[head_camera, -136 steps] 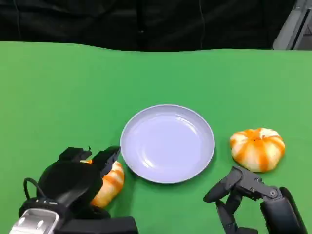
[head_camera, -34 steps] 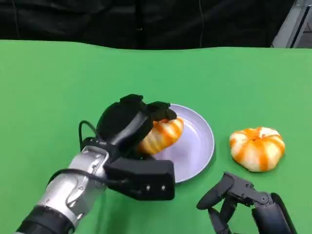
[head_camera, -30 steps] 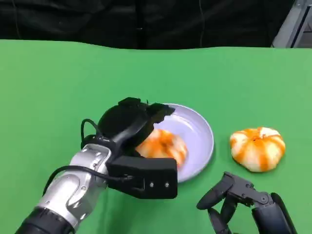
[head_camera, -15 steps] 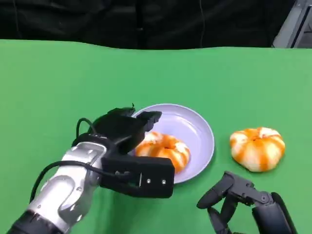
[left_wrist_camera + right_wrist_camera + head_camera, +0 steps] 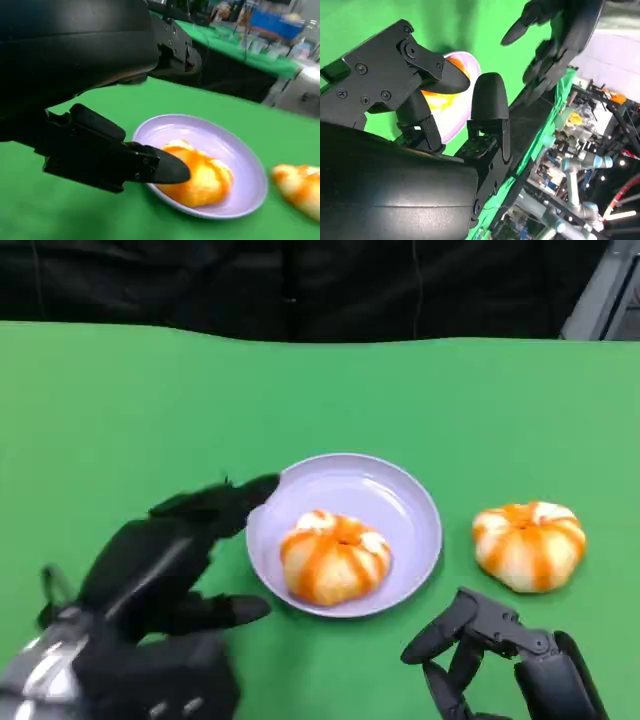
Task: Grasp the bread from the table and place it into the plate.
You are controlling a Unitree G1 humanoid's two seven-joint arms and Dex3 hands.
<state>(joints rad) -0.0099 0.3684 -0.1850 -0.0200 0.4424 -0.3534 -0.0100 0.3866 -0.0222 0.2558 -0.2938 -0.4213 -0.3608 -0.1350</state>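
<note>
The bread (image 5: 335, 557) sits in the plate (image 5: 411, 502), the left hand (image 5: 170, 565) beside it has its fingers spread and holds nothing, so next the other bread (image 5: 528, 545) needs picking up

Head view: from above and behind, steeply down onto the plate (image 5: 420, 502) at frame centre. Left wrist view: low and close beside the plate (image 5: 247, 165), facing across it toward the table's far edge. Right wrist view: rolled sideways, sharing the plate (image 5: 470, 62).
</note>
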